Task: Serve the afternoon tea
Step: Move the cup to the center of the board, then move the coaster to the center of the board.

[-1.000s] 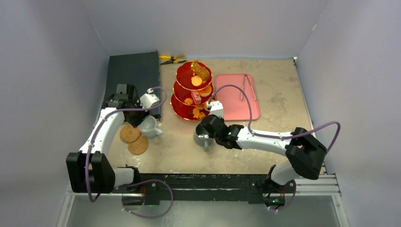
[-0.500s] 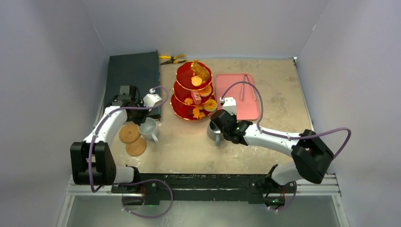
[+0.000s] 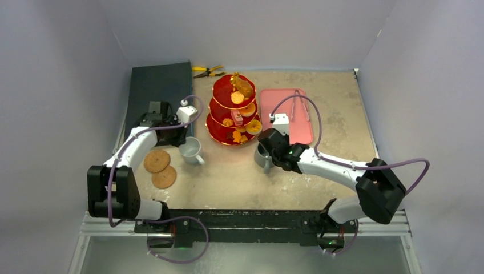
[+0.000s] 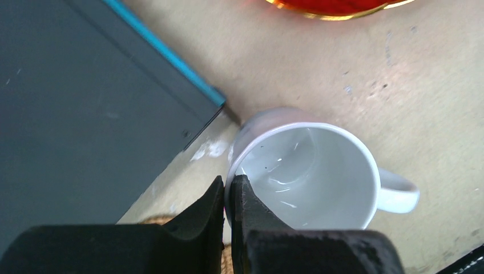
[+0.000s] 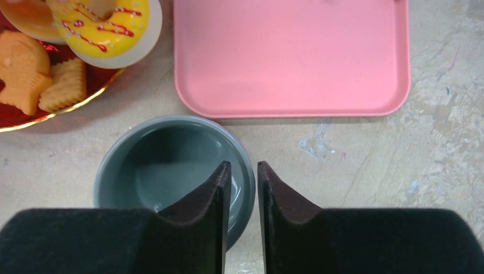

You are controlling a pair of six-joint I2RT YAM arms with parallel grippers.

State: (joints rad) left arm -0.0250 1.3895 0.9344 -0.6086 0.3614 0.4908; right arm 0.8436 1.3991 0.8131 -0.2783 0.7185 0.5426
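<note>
Currently, left claw (image 4: 229, 185): closed tight on the rim of the white mug (image 4: 308, 171), one finger inside the cup and one outside, on the side away from the handle.
White mug: upright, mouth up, at the near right corner of the dark slab (image 3: 160, 85), with its handle pointing away from the slab. It lies between the cork coasters and the stand. Whether its base touches the table (image 3: 337, 114) cannot be told.
Right claw (image 5: 241, 171): fingers a narrow way apart, astride the right rim of the grey mug (image 5: 165, 165), one inside and one outside. Whether they press on the rim cannot be told.
Grey mug: upright on the table, just in front of the gap between the stand's bottom tier and the near left corner of the pink tray (image 5: 291, 57). It is close to both.
Stand (image 3: 220, 91): red, three tiers, gold handle on top, at the middle back of the table.
Bottom tier: a yellow iced doughnut (image 5: 105, 23), a fish-shaped biscuit (image 5: 23, 71) and a ridged biscuit (image 5: 63, 85) show at its edge.
Cork coasters (image 3: 156, 161): two, flat on the table and touching each other, near left, beside the left arm, with nothing on them.
Pliers (image 3: 206, 71): yellow-handled, at the back edge, between the slab and the stand.
</note>
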